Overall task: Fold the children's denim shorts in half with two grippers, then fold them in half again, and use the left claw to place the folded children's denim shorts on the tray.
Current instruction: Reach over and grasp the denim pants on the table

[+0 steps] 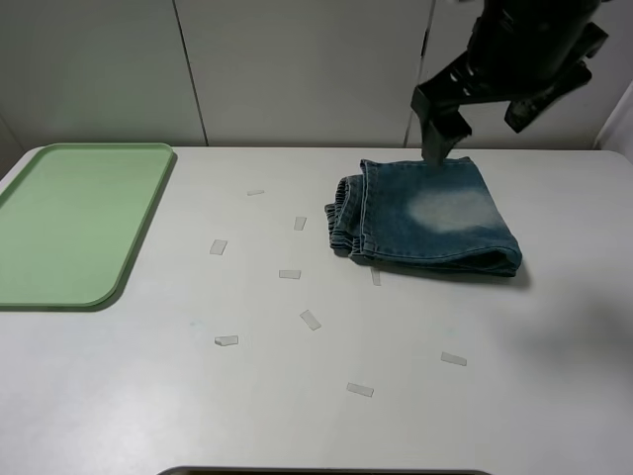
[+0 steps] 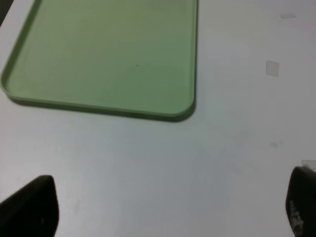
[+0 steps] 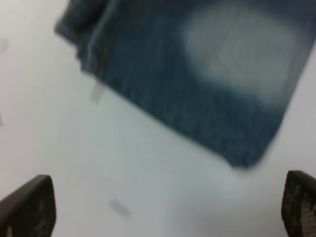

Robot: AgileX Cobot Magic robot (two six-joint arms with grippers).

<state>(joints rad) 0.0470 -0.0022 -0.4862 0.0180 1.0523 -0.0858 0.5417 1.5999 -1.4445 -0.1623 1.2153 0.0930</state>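
The children's denim shorts [image 1: 430,218] lie folded in a compact bundle on the white table, right of centre, with a whitish worn patch facing up and the gathered waistband to the left. My right gripper [image 1: 483,114] hovers open above their far edge, holding nothing. The right wrist view, blurred, looks down on the shorts [image 3: 207,74] past the spread right gripper [image 3: 168,210]. The pale green tray [image 1: 74,223] rests at the table's left edge with nothing on it. In the left wrist view my left gripper [image 2: 170,207] is open over bare table, just short of the tray [image 2: 98,59]. The left arm is out of the exterior high view.
Several small pale tape strips [image 1: 311,319] are scattered over the table between tray and shorts; three show in the left wrist view. A white panelled wall [image 1: 297,69] stands behind the table. A dark edge [image 1: 326,472] runs along the table's front.
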